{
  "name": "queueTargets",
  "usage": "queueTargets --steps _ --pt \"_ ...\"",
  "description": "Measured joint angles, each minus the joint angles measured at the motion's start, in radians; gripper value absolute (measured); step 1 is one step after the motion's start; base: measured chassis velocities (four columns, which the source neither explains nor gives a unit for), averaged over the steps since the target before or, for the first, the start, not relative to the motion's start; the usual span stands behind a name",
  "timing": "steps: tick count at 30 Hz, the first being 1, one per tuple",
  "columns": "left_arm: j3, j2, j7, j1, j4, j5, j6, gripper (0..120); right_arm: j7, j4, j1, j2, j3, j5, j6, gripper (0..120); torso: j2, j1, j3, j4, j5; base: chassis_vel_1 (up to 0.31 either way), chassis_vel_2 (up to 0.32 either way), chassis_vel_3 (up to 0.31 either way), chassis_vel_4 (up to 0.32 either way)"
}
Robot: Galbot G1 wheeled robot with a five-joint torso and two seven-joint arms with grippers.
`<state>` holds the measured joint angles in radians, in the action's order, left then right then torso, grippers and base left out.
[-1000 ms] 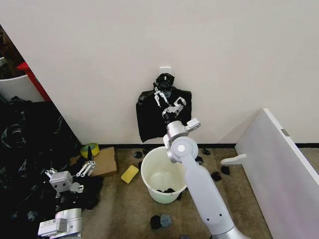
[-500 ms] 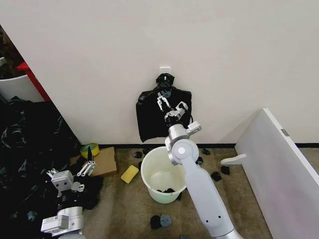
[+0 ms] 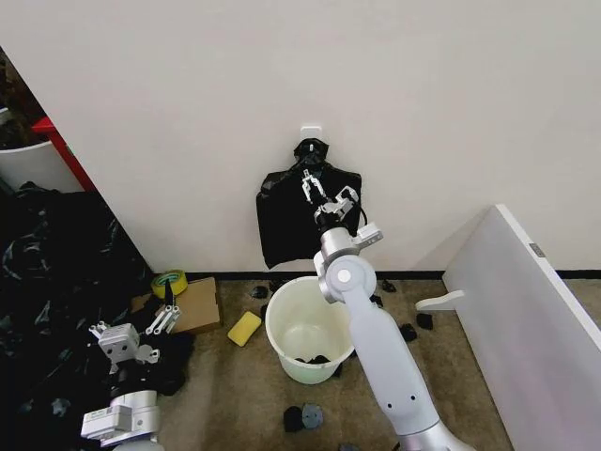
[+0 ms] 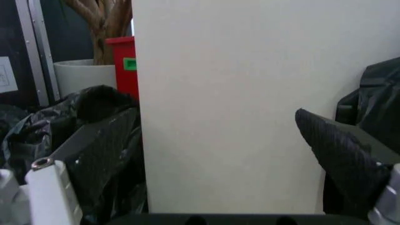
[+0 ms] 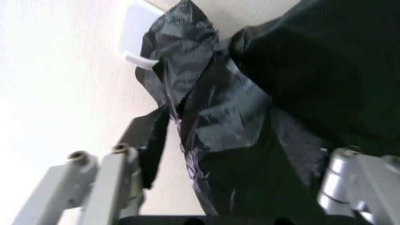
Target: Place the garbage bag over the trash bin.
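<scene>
Right tool [image 3: 326, 192] spread open at hanging garbage bag [image 3: 282, 221], trash bin [image 3: 305, 340] rim unobstructed below

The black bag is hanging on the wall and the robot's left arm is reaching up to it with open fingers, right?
Not quite: it is the right gripper reaching up to the black bag on the wall hook, fingers open, as the head view shows. The left gripper is off to the left, away from the bag.

Floor [image 3: 235, 395]: brownish carpet. Standing on it: cream-white trash bin [image 3: 305, 334], near the wall. Lying on it: yellow sponge [image 3: 244, 328] just beside the bin; flat cardboard piece [image 3: 199, 307]; tape roll [image 3: 169, 281]; scattered black scraps [image 3: 407, 332]; large black plastic heap [image 3: 47, 310].
</scene>
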<state>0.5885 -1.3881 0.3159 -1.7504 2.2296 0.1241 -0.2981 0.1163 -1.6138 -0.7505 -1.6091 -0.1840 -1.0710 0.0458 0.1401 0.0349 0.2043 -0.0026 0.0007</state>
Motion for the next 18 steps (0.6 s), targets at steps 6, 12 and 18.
queueTargets --steps 6,12,18 --pt "0.001 0.002 0.006 0.001 -0.001 0.0 -0.008 100 -0.003 -0.003 -0.007 0.0 -0.004 0.008 0.003 34 0.0 0.0 0.0 0.0 0.0 0.0 0.0 0.0 0.0" --pt "0.005 0.002 0.008 0.005 -0.002 0.003 -0.011 100 -0.002 -0.005 -0.01 0.0 -0.011 0.01 0.008 12 0.0 0.0 0.0 -0.0001 0.0 0.0 0.0 0.0 0.0" --pt "0.004 0.002 0.01 0.004 -0.005 0.002 -0.018 100 0.009 -0.013 -0.013 0.0 -0.009 0.005 0.021 0 0.0 0.0 0.0 0.0 0.0 0.0 0.0 0.0 0.0"
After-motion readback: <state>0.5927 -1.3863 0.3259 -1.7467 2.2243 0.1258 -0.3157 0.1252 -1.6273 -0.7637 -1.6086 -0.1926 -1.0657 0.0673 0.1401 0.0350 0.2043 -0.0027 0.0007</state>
